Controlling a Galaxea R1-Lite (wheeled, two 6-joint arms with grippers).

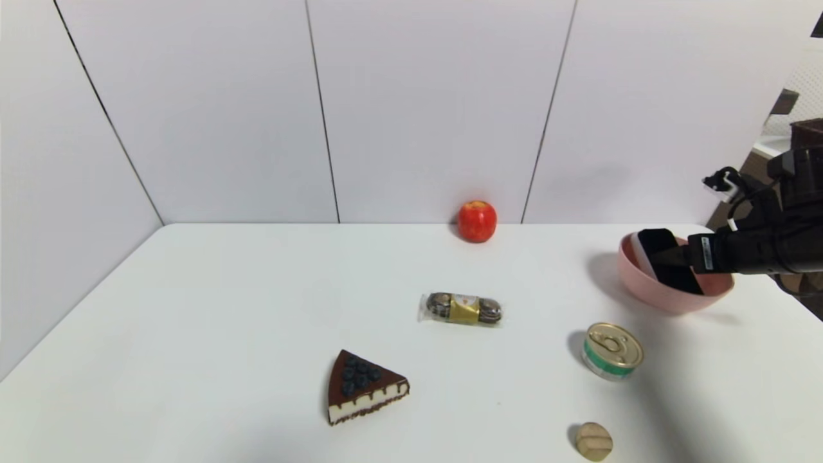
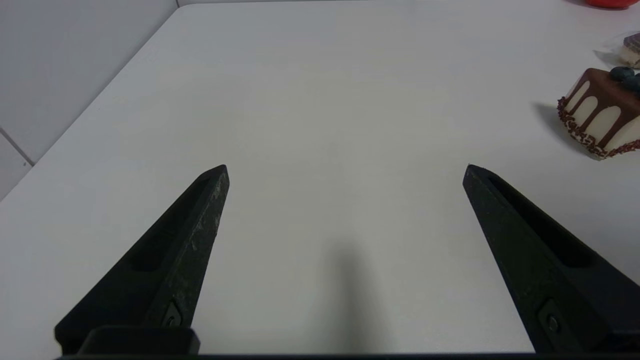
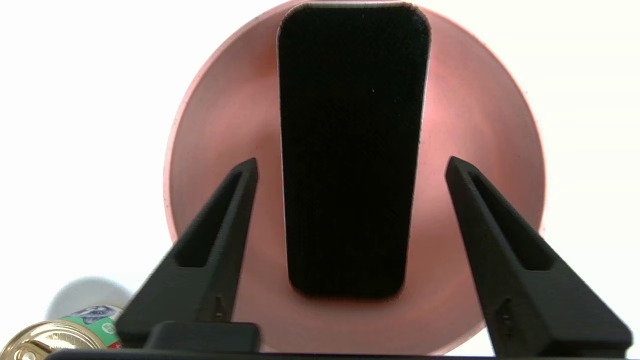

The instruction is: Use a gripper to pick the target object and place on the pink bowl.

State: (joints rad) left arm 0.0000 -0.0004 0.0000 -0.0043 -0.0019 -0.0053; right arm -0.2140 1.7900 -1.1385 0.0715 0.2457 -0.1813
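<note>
I see the eraser (image 3: 352, 150) lying inside the pink bowl (image 3: 480, 140), leaning on its far wall, long axis running straight away from my right gripper (image 3: 351, 165). Its fingers (image 3: 215, 250) stand apart on either side, gripping nothing. My left gripper (image 2: 345, 170) hangs open over bare surface.

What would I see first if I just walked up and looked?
Probably the black eraser lying tilted in the pink bowl at the table's right side, with the right gripper open just above it. Next, the bright red apple by the back wall and the chocolate cake slice near the front.
</note>
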